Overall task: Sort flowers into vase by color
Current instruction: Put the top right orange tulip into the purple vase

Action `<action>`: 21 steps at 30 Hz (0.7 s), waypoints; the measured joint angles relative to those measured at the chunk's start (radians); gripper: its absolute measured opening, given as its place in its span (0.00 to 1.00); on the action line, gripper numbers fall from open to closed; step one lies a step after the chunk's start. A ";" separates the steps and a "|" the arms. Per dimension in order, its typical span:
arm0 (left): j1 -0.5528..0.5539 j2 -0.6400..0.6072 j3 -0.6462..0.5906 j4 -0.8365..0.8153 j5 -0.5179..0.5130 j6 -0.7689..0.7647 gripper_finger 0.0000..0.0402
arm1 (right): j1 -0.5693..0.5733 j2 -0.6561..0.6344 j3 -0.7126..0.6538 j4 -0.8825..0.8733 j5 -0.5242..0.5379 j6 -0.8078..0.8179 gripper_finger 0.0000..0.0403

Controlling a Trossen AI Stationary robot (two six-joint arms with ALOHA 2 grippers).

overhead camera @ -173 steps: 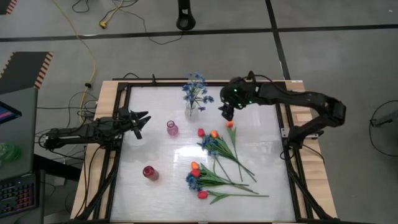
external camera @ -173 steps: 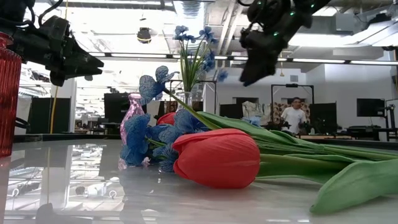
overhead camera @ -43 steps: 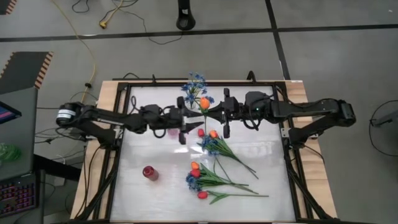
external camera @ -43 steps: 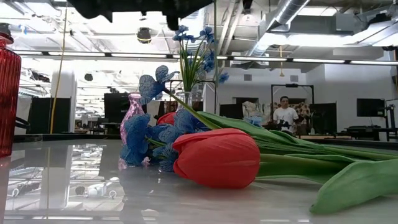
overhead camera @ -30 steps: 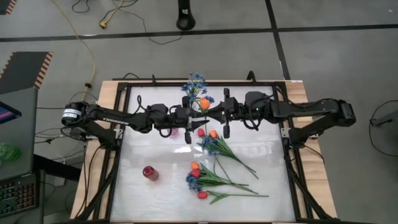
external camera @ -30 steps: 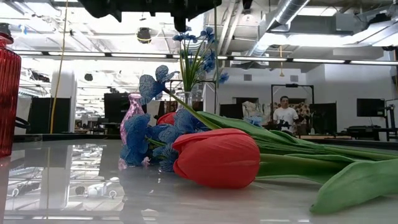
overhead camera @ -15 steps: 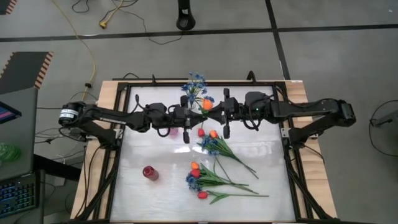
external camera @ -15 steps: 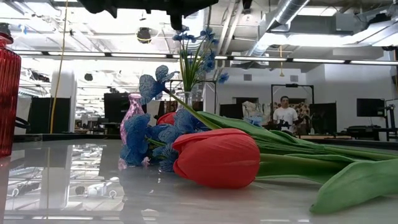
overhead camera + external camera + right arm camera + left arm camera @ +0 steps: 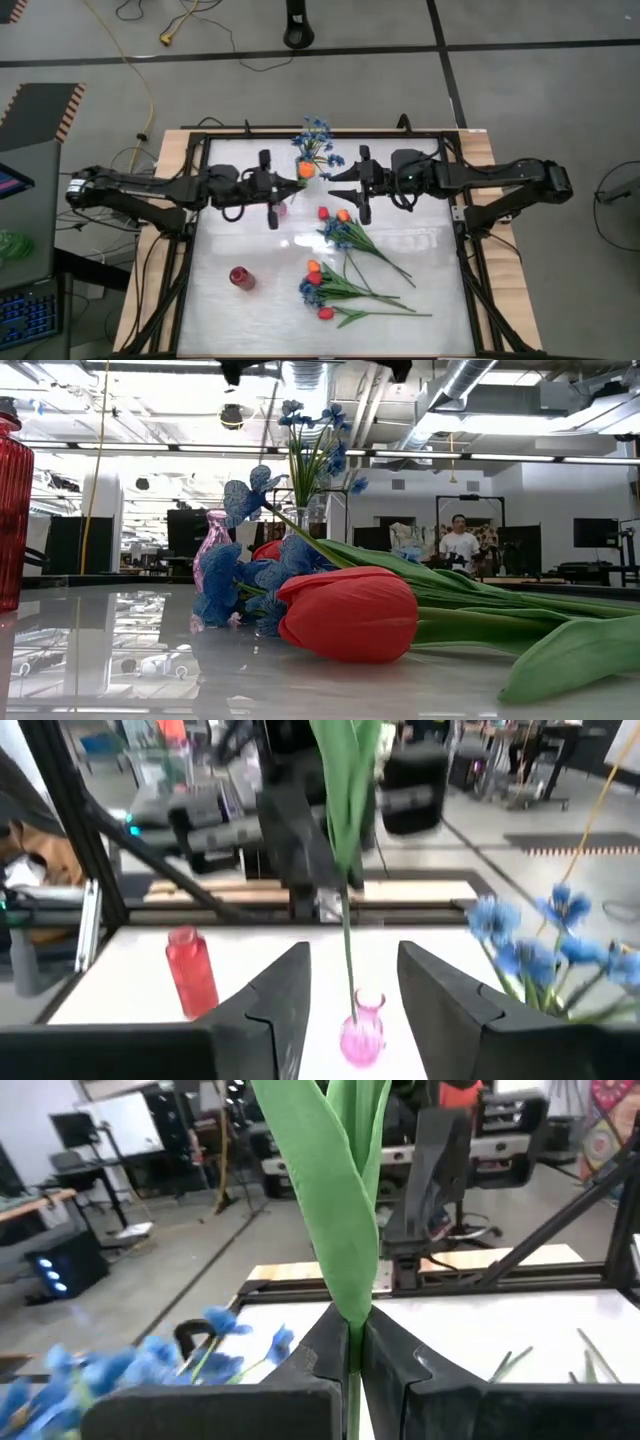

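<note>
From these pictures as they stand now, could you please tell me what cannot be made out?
- Orange tulip bloom: cut off by the top edge in the left wrist view, where only stem and leaves rise from the shut left hand.
- Pink vase in the high view: mostly covered by the left arm.
- Whether the stem's end has entered the pink vase: too blurred in the right wrist view.
- Both hands in the low view: cut off by the top edge.

three vases (image 9: 241,277), two arms (image 9: 140,187), many flowers (image 9: 345,236)
</note>
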 joint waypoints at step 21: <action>-0.021 -0.319 -0.392 0.267 -0.206 0.007 0.00 | -0.001 0.001 0.000 -0.173 0.000 0.001 0.44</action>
